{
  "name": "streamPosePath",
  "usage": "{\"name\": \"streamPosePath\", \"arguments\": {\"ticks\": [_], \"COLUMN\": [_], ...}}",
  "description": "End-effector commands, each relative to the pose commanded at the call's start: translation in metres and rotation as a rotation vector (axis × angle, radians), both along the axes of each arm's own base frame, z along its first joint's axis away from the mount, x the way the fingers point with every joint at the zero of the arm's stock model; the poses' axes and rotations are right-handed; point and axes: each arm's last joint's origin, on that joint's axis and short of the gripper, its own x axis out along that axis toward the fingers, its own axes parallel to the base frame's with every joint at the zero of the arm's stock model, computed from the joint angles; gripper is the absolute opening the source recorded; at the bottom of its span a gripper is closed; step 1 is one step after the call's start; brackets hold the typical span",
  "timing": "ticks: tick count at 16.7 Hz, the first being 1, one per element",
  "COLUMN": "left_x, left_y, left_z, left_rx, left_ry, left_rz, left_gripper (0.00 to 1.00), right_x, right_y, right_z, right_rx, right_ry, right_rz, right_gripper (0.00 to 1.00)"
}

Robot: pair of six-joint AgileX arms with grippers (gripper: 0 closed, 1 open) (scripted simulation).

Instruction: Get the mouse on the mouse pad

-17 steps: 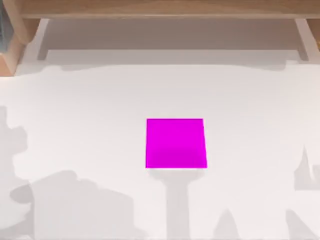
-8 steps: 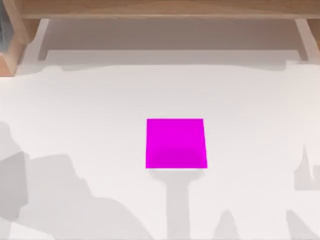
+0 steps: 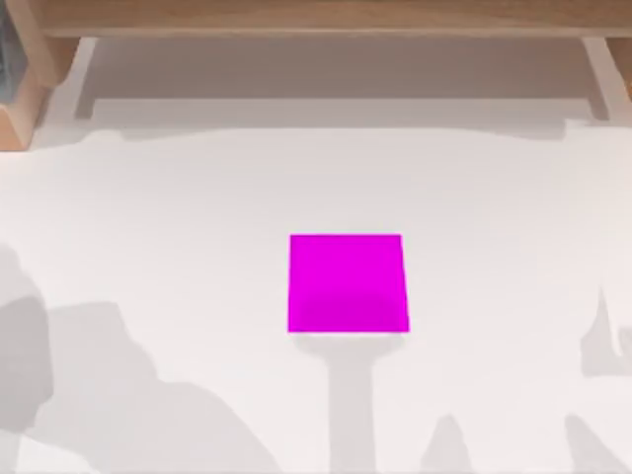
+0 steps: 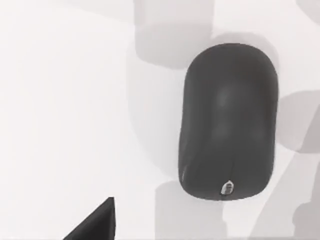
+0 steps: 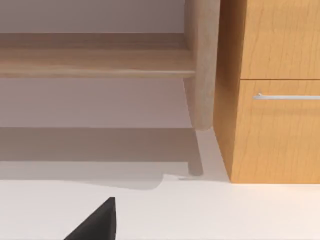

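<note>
Mouse (image 4: 227,122): lying right of frame, likely light, rigid, slick; grasping across flanks advised; left gripper's opening indiscernible

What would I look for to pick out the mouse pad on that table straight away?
From above, start with the wide white table below the wooden shelf. Near the table's middle lies the mouse pad, a flat square sheet. Its bright magenta colour, plain and unmarked, sets it apart from the pale surface and the grey shadows around it.
</note>
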Motion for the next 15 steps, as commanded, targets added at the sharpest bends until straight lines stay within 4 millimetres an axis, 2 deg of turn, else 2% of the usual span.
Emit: {"name": "streamPosePath", "arguments": {"ticks": [5, 7, 12, 15], "left_x": [0.002, 0.0, -0.002, -0.002], "left_y": [0.001, 0.0, 0.0, 0.0], "left_z": [-0.059, -0.075, -0.08, -0.08], "left_rx": [0.006, 0.003, 0.001, 0.001], "left_ry": [-0.014, -0.007, -0.003, -0.003], "left_rz": [0.001, 0.001, 0.001, 0.001], "left_gripper": [1.0, 1.0, 1.0, 0.77], "right_x": [0.0, 0.0, 0.0, 0.0], "right_y": [0.0, 0.0, 0.0, 0.0], "right_z": [0.0, 0.0, 0.0, 0.0], "right_rx": [0.0, 0.0, 0.0, 0.0], "right_ry": [0.0, 0.0, 0.0, 0.0], "right_rz": [0.0, 0.0, 0.0, 0.0], "right_gripper": [1.0, 1.0, 1.0, 1.0]}}
